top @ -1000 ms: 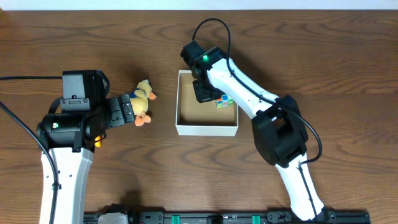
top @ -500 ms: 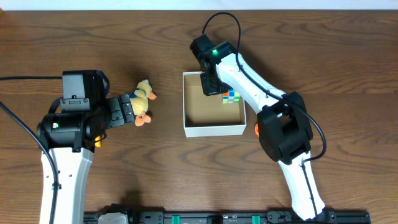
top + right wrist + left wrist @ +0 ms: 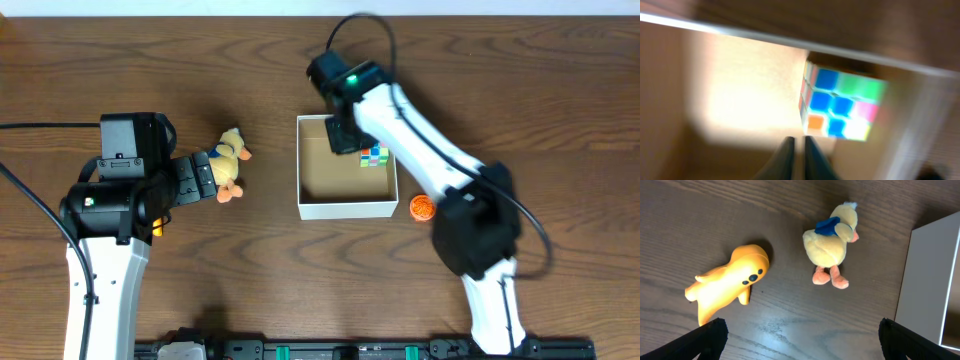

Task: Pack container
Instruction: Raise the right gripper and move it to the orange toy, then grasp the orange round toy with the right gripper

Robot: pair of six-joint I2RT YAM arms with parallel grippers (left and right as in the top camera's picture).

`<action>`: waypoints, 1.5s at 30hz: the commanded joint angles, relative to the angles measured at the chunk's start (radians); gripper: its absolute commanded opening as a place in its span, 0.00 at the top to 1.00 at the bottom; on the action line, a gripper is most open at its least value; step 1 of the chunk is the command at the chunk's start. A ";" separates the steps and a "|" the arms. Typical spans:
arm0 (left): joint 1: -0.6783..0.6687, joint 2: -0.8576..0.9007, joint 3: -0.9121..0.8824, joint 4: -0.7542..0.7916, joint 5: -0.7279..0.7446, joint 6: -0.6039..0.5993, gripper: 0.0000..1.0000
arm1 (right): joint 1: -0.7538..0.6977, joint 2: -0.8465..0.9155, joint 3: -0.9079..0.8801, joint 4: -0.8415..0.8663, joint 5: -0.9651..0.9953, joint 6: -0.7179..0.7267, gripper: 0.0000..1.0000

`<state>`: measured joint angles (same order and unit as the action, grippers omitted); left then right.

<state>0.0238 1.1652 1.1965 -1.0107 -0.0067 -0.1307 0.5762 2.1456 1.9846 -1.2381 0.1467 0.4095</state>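
On the table (image 3: 520, 80), the container (image 3: 346, 208) held one cube (image 3: 375, 157) beside the closed, empty right tool (image 3: 799, 144); left of it, a duck (image 3: 832, 245) and orange toy (image 3: 727, 287) awaited the open left tool (image 3: 800, 332), a ball (image 3: 421, 208) to the container's right.

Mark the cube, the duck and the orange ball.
cube (image 3: 375, 156): overhead view, on its top face.
duck (image 3: 829, 249): left wrist view, on its yellow body.
orange ball (image 3: 422, 208): overhead view, on its centre.

Your white right arm (image 3: 410, 125) with green light (image 3: 352, 81), white left arm (image 3: 100, 265), black joints (image 3: 470, 235), black cables (image 3: 352, 22), black left gripper (image 3: 802, 332).
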 commanded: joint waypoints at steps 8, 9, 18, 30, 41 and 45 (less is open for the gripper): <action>0.005 0.006 0.018 -0.002 -0.004 0.005 0.02 | -0.230 -0.274 0.005 -0.169 0.011 0.185 0.27; 0.005 0.006 0.018 -0.002 -0.004 0.005 0.02 | -0.251 -0.270 -0.007 -0.186 0.010 0.208 0.21; 0.005 0.006 0.018 -0.002 -0.004 0.005 0.02 | -0.282 -0.269 -0.319 -0.106 -0.077 0.201 0.21; 0.005 0.006 0.018 -0.003 -0.004 0.005 0.02 | -0.219 -0.269 -0.665 0.144 -0.133 0.196 0.22; 0.005 0.006 0.018 -0.003 -0.004 0.005 0.02 | -0.220 -0.269 -0.790 0.256 -0.136 0.203 0.21; 0.005 0.006 0.018 -0.003 -0.004 0.005 0.02 | -0.220 -0.269 -0.799 0.284 -0.131 0.204 0.21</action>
<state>0.0238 1.1660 1.1965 -1.0134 -0.0067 -0.1307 0.3508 1.8717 1.1961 -0.9661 0.0139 0.5957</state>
